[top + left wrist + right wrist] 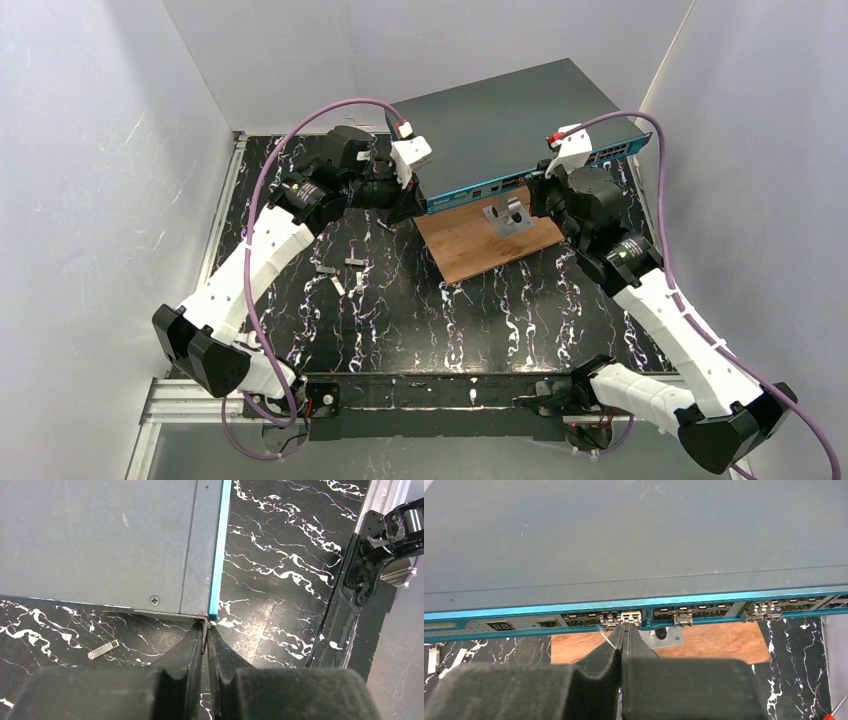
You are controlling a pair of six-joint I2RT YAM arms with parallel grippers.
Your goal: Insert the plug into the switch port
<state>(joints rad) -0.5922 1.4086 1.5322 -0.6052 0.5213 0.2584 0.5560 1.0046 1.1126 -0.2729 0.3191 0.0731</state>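
Note:
The switch (500, 115) is a wide dark grey box with a teal front strip (574, 609), lying at the back of the table. My right gripper (625, 625) is shut, its fingertips pressed against a silver plug (630, 616) that sits in a socket of the strip; I cannot tell whether they pinch it. In the top view the right gripper (541, 190) is at the strip's middle. My left gripper (206, 627) is shut on a thin metal lip at the switch's (100, 535) front left corner, also seen from above (408, 208).
A brown wooden board (487, 240) with a metal bracket (507, 215) lies under the switch's front. Other silver plugs (683, 619) sit in neighbouring sockets. Small loose metal parts (340, 272) lie on the black marbled table, one (103, 649) near my left fingers. White walls surround the table.

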